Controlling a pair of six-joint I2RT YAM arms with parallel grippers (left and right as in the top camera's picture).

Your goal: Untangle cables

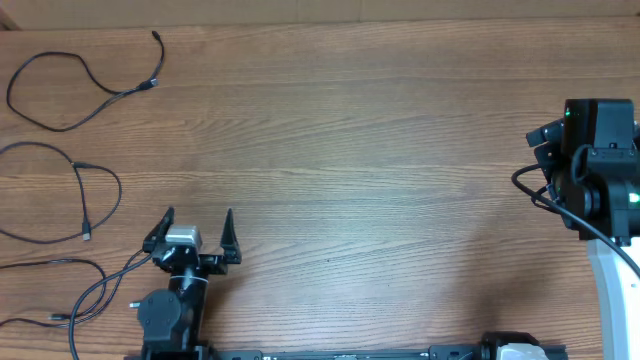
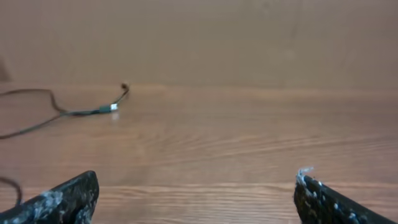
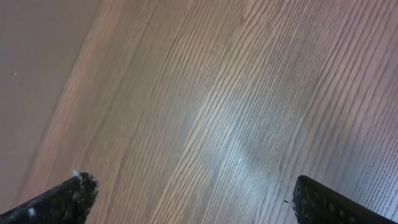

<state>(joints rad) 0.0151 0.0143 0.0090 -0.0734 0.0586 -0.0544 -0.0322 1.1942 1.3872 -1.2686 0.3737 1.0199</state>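
Note:
Three thin black cables lie apart on the left of the wooden table (image 1: 380, 150). One loops at the back left (image 1: 150, 84), one curls at mid-left (image 1: 87, 232), and one runs along the front left (image 1: 50, 262). My left gripper (image 1: 198, 215) stands open just right of them, touching none, with bare wood between its fingers. Its wrist view has the back cable's plug end (image 2: 114, 107) ahead and to the left of the left gripper (image 2: 197, 176). The right arm (image 1: 590, 150) sits at the far right edge. Over bare wood, the right gripper (image 3: 193, 182) is open and empty.
A thicker black wire of the left arm (image 1: 100, 290) loops beside the front cable. The left arm's base (image 1: 165, 315) stands at the front edge. A white arm part (image 1: 612, 280) occupies the front right corner.

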